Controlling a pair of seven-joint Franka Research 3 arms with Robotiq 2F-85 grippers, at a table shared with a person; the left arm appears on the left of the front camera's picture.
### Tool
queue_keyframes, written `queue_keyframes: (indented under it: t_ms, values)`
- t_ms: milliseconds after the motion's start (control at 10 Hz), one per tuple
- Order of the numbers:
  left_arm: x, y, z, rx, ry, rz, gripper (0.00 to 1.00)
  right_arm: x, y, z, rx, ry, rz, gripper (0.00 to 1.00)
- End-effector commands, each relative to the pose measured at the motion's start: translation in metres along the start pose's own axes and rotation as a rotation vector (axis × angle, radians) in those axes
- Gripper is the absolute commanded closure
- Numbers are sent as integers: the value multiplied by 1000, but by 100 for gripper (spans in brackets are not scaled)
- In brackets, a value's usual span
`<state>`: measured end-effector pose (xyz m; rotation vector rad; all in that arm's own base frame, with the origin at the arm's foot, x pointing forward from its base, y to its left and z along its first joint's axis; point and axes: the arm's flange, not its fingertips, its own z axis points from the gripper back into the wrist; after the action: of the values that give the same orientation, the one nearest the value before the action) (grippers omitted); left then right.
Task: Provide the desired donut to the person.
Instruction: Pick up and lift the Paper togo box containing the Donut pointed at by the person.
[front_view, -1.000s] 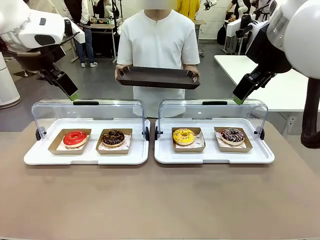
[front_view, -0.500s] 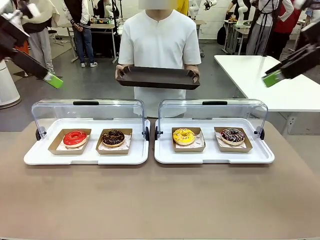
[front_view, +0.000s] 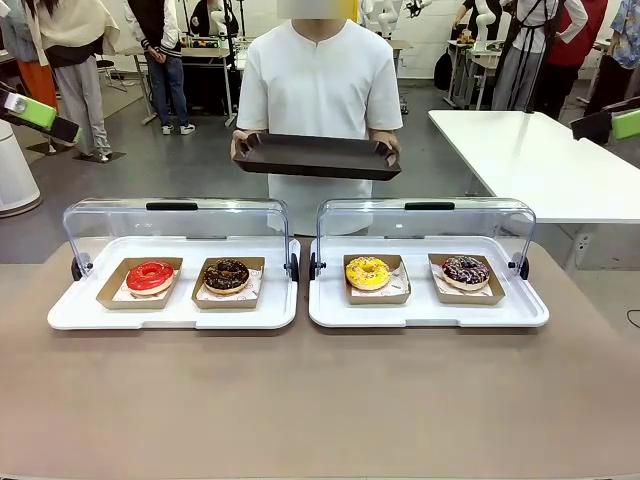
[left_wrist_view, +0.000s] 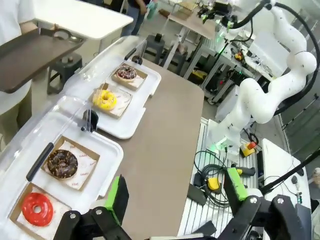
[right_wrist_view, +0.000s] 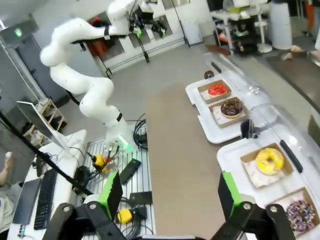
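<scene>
Brown serving tray (front_view: 316, 155), bare, is held level by the person (front_view: 318, 90) at upper centre of the front view. Below, two white cases (front_view: 170, 318) with clear lids (front_view: 175, 222) tipped back hold four donuts in card trays (front_view: 112, 292): red donut (front_view: 150, 275), chocolate donut (front_view: 227, 274), yellow donut (front_view: 367, 271), sprinkled donut (front_view: 466, 269). At the upper corners the left gripper (left_wrist_view: 176, 185) and right gripper (right_wrist_view: 170, 182) sit high, jaws apart, empty. Which donut is wanted cannot be told. Advised: confirm the choice, send the nearer arm, clear the lid, pinch the card tray's wall, not the icing.
</scene>
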<state>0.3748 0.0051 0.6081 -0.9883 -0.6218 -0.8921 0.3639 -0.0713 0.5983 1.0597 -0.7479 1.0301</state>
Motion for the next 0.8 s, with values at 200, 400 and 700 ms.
queue_keyframes:
  t_ms: [200,400,700]
  values:
    - [-12,18,6,11,-14,-162,0,-21,-26,26,-29,-66,4,0]
    - [-24,19,9,48,15,-234,0,-34,-30,35,-43,-81,7,0]
    - [-33,20,4,83,71,-268,0,-45,-32,40,-49,-81,7,0]
